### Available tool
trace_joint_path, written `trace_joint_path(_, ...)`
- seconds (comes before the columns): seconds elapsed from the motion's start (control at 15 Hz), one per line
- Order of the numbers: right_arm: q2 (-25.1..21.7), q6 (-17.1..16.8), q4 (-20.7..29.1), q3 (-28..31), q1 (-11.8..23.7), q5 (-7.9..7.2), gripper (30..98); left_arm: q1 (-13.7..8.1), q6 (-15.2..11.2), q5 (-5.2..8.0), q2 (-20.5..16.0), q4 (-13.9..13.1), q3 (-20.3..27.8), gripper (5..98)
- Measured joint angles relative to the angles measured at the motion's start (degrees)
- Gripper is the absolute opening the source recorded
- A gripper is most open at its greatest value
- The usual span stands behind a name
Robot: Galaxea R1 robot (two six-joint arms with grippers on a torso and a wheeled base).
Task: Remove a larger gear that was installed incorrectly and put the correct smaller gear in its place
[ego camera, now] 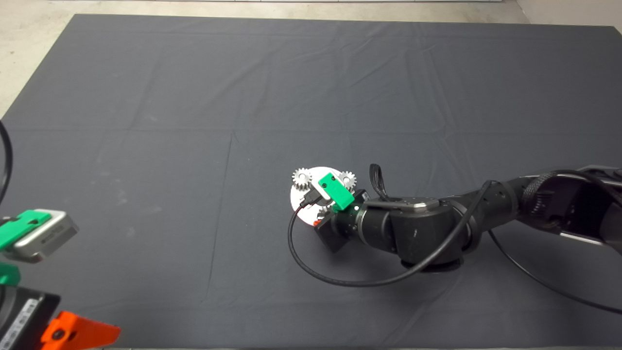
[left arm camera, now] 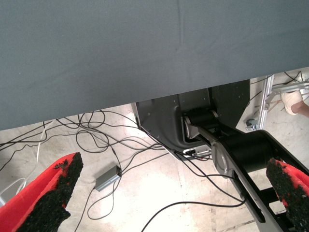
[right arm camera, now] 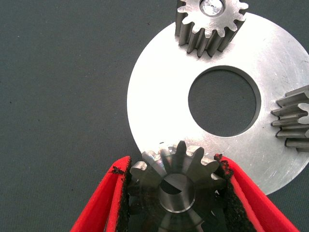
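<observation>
My right gripper [right arm camera: 175, 193] is shut on the smaller gear [right arm camera: 178, 174], a steel toothed gear with a dark bore. It holds the gear at the near edge of a round steel plate [right arm camera: 159, 87] that has a large centre hole. Two other small gears [right arm camera: 210, 21] [right arm camera: 292, 118] stand on the plate's rim. In the head view the right gripper [ego camera: 323, 216] sits over the plate [ego camera: 311, 194], and its green camera mount hides the held gear. The larger gear is out of view. My left gripper [ego camera: 73, 333] is parked at the lower left, open and empty.
A black cable [ego camera: 340, 282] loops from the right wrist onto the mat in front of the plate. The left wrist view shows the mat's edge, the floor with cables, and the robot's base [left arm camera: 193, 116]; a person's shoe [left arm camera: 294, 101] shows at one side.
</observation>
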Motion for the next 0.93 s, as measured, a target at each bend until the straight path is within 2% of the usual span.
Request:
trace_joint_path(0.47, 0.5, 0.0, -1.3, -1.4, 0.0, 0.66, 41.1, 0.0, 0.0, 0.00, 0.0, 0.0, 0.0, 97.6)
trace_joint_path(0.93, 0.6, 0.0, -1.5, -1.5, 0.0, 0.63, 41.2, 0.0, 0.0, 0.00, 0.0, 0.0, 0.0, 97.6)
